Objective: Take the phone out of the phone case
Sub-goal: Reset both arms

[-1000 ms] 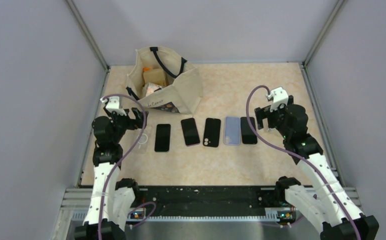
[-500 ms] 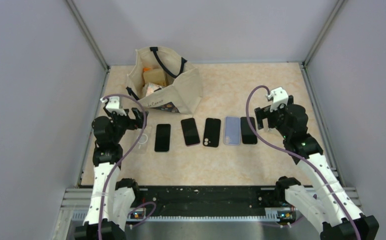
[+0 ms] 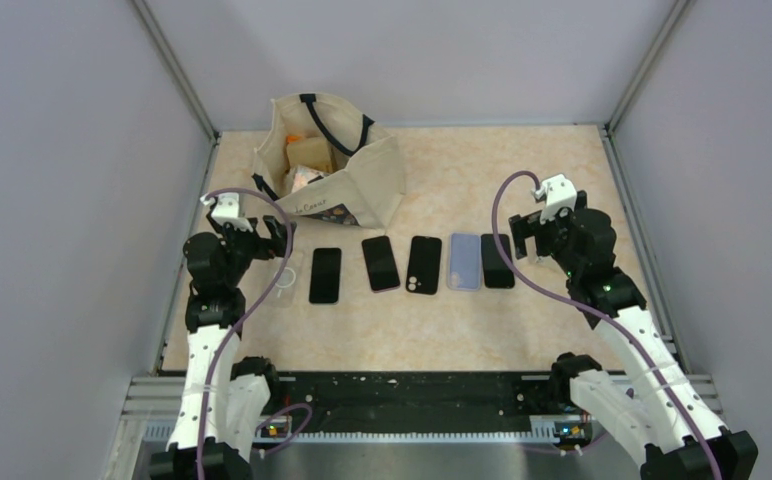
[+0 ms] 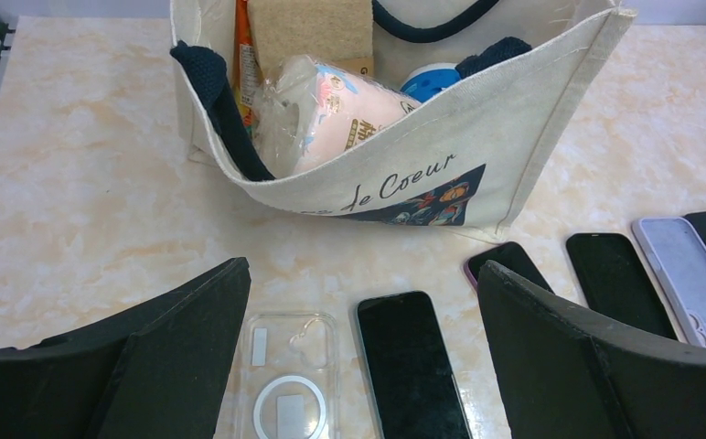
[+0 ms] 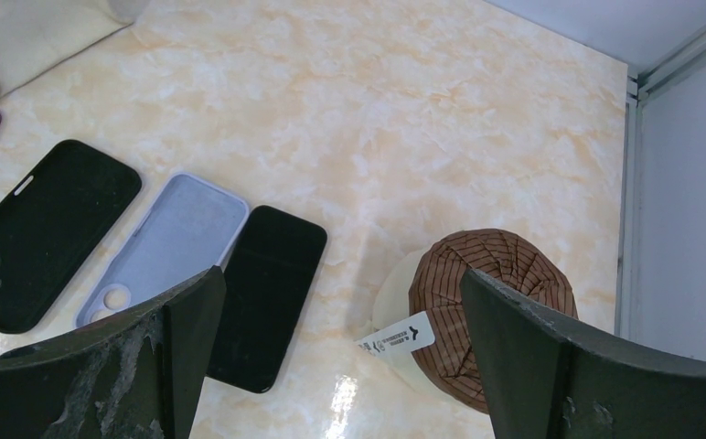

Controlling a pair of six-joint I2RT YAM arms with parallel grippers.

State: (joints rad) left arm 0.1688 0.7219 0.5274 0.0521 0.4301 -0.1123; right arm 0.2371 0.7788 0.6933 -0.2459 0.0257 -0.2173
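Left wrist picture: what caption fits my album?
Open left gripper above a clear case and a black phone, tote bag behind.

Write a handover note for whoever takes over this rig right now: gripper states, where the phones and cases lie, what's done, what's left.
Grippers: left gripper open, empty, by the clear case at the row's left end; right gripper open, empty, above the row's right end.
Done, apparently: clear case and lavender case lie empty, each with a bare phone beside it, the left black phone and the right black phone.
Left: nothing, apparently; the purple-rimmed phone looks bare too.
Unclear: the black piece with camera holes is a case or a phone back.
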